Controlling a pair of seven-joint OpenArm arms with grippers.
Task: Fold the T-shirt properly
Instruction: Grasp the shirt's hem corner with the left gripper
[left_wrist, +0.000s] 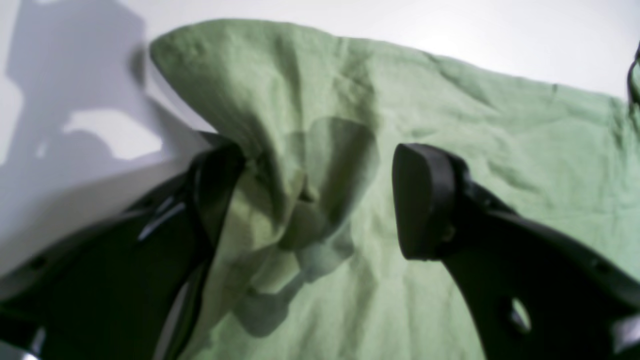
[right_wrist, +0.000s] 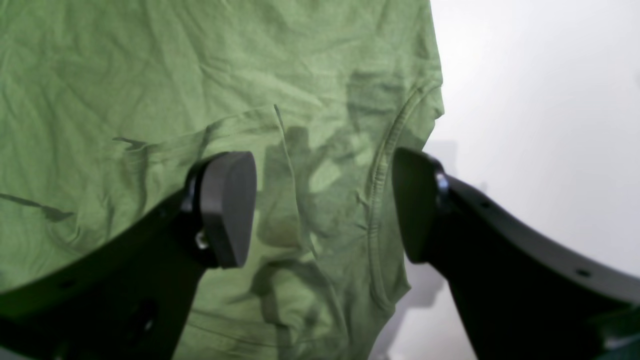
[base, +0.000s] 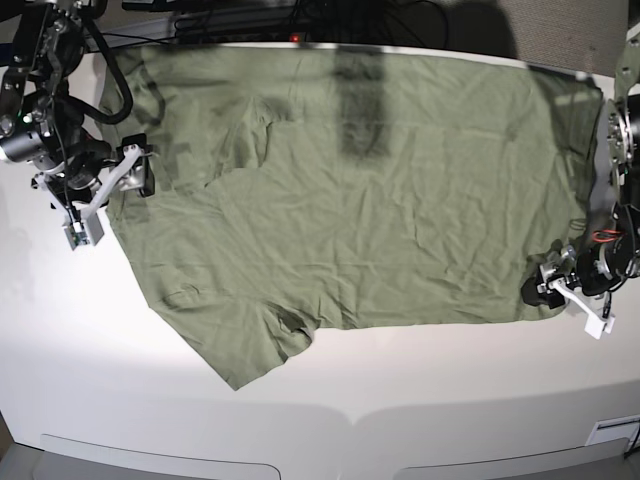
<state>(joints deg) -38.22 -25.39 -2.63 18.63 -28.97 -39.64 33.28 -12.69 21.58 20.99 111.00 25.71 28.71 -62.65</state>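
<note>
The sage-green T-shirt (base: 350, 220) lies spread out and wrinkled on the white table, one sleeve pointing at the front edge. My left gripper (left_wrist: 320, 185) is open at the shirt's lower right corner (base: 545, 285). A raised fold of cloth (left_wrist: 260, 100) stands between its fingers and leans on the left finger. My right gripper (right_wrist: 320, 207) is open over the shirt's left edge (base: 120, 180), with a stitched hem seam (right_wrist: 380, 170) lying between its fingers. The shirt (right_wrist: 125, 75) fills most of the right wrist view. The neck label is hidden.
The white table (base: 400, 400) runs in front of the shirt to its front edge. Dark cables (base: 230, 15) and equipment lie along the back edge. A dark shadow band (base: 360, 100) falls across the shirt's upper middle.
</note>
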